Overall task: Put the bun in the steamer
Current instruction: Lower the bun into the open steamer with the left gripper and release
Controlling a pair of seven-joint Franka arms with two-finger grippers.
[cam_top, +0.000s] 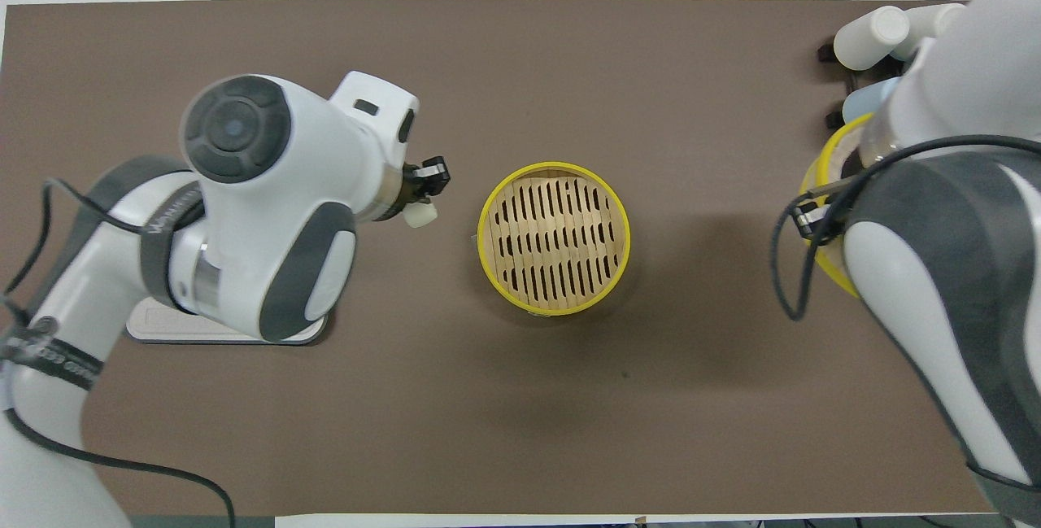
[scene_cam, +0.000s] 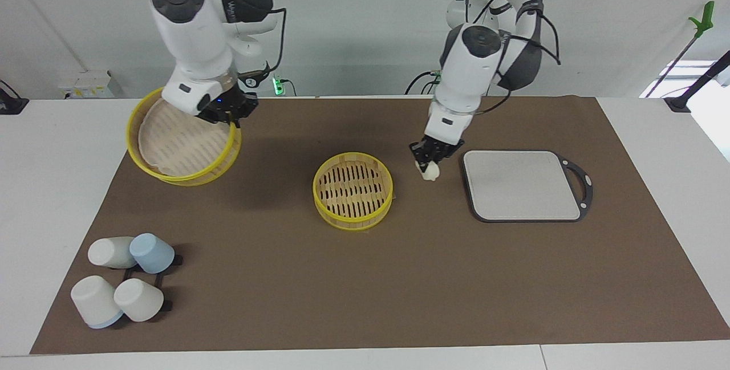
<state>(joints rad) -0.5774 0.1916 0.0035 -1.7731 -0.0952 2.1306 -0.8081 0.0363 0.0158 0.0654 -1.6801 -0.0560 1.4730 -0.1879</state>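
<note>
Bun in the air, steamer base uncovered

The left gripper [scene_cam: 429, 160], fingers clamped on the bun [scene_cam: 429, 171], hangs over the mat between the grey board [scene_cam: 522, 185] and the steamer [scene_cam: 353, 190] at mid-table. The right gripper [scene_cam: 227, 112], fingers clamped on the steamer's top tier [scene_cam: 181, 145], holds it tilted over the right arm's end of the table [scene_cam: 57, 153].

A robotics lab is showing here: two white Franka arms are standing bolted at one edge of a white desk [scene_cam: 63, 147], green status lights glowing at their bases. A brown mat [scene_cam: 365, 279] is covering the desk before a bare white wall, with cables trailing near the arms.
</note>
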